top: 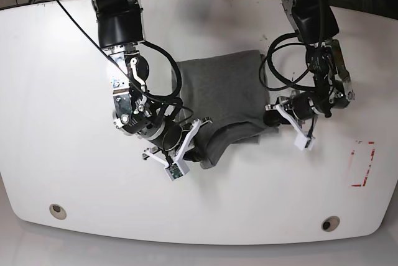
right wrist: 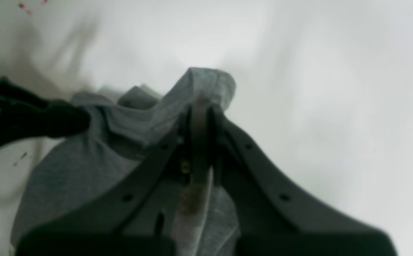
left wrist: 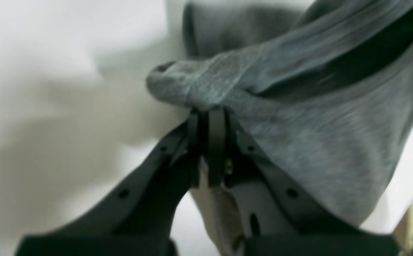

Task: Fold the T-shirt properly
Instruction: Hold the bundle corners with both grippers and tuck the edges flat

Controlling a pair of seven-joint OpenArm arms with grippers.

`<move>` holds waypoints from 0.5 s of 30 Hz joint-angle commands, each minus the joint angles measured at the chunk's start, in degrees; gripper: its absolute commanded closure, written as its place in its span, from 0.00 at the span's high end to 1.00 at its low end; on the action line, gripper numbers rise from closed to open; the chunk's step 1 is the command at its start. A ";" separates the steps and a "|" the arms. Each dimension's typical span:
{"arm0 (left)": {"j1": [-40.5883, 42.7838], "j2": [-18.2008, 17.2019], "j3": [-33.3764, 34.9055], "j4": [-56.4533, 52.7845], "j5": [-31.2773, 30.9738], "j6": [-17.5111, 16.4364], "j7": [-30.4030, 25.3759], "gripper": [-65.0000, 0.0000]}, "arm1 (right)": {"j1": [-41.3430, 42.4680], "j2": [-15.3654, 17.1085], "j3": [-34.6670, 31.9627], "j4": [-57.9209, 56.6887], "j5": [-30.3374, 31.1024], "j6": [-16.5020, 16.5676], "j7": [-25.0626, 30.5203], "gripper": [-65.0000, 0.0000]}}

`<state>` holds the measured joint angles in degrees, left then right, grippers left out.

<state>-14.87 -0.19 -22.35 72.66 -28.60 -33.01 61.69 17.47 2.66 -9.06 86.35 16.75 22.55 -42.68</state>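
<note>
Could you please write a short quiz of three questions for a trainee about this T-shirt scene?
1. True or false: the left gripper is shut on the T-shirt.
2. What does the right gripper hold? A) a towel B) grey cloth of the T-shirt C) nothing
3. Fill in: the T-shirt lies on a ____ table.

Key: 1 true; 2 B; 3 white.

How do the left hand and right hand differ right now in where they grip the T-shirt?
The left hand pinches the T-shirt at its edge on the base view's right; the right hand pinches the near corner on that view's left. In the wrist views, cloth bunches in a thick roll above the left hand, but only a small peak above the right hand. Both are shut on cloth.
</note>
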 commanded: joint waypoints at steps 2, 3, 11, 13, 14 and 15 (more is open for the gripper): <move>-1.43 -0.30 0.06 2.37 -1.25 -0.17 -0.11 0.01 | 1.29 -0.15 0.14 1.96 0.61 0.36 1.23 0.00; -1.61 -0.39 -0.02 2.37 -1.16 -0.17 0.24 0.01 | 1.29 -0.15 0.14 1.96 0.61 0.36 1.23 0.00; -1.35 -0.47 -0.02 2.90 -1.25 -0.35 1.30 0.00 | 1.21 -0.15 0.14 2.14 0.61 0.36 1.23 0.00; -1.35 -0.39 -0.02 2.90 -1.25 -0.35 1.30 0.00 | 1.21 -0.15 0.14 2.23 0.61 0.36 1.23 0.00; -1.52 -0.39 -0.02 2.90 -1.25 -0.35 1.30 0.00 | 1.21 -0.15 0.14 2.23 0.61 0.36 1.23 0.00; -1.52 -0.30 -0.02 2.90 -1.25 -0.35 1.30 0.00 | 1.21 -0.15 0.14 2.23 0.61 0.36 1.23 0.00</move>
<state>-14.96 -0.34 -22.46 74.26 -28.58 -33.01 63.81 17.19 2.68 -9.06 87.07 16.71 22.55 -42.70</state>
